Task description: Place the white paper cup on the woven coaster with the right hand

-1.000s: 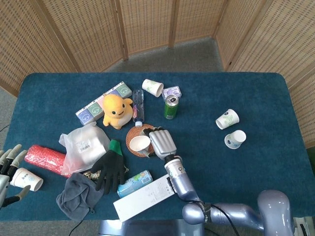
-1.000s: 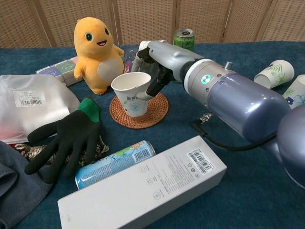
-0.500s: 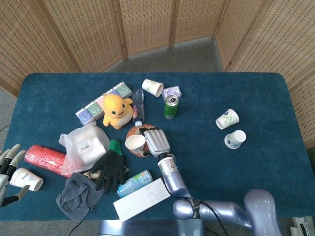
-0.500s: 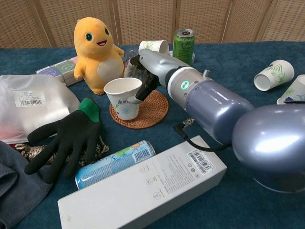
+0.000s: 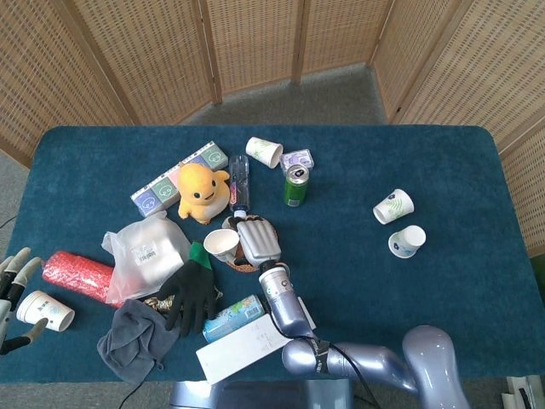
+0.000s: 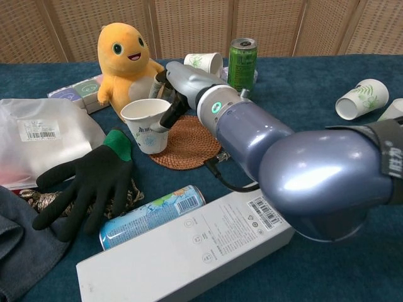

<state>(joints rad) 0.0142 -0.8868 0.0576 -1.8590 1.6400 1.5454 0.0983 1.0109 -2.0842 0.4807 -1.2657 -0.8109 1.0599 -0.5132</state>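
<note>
A white paper cup point(image 6: 146, 126) stands upright just left of the round woven coaster point(image 6: 189, 141), its base at the coaster's left edge. My right hand point(image 6: 173, 94) reaches over the coaster and pinches the cup at its right rim. In the head view the cup point(image 5: 221, 245) sits left of that hand point(image 5: 257, 240), which hides most of the coaster. My left hand point(image 5: 13, 281) is at the table's lower left corner, fingers spread, beside another paper cup point(image 5: 43, 311).
A black glove point(image 6: 88, 182) lies right in front of the cup, with a yellow plush toy point(image 6: 126, 63) behind it. A blue can point(image 6: 151, 214) and a white box point(image 6: 189, 245) lie nearer. A green can point(image 6: 242, 56) stands behind. Two paper cups point(image 5: 392, 206) sit at right.
My right hand has carried the cup leftward, from over the coaster's middle to beside its left edge. The left hand has barely moved.
</note>
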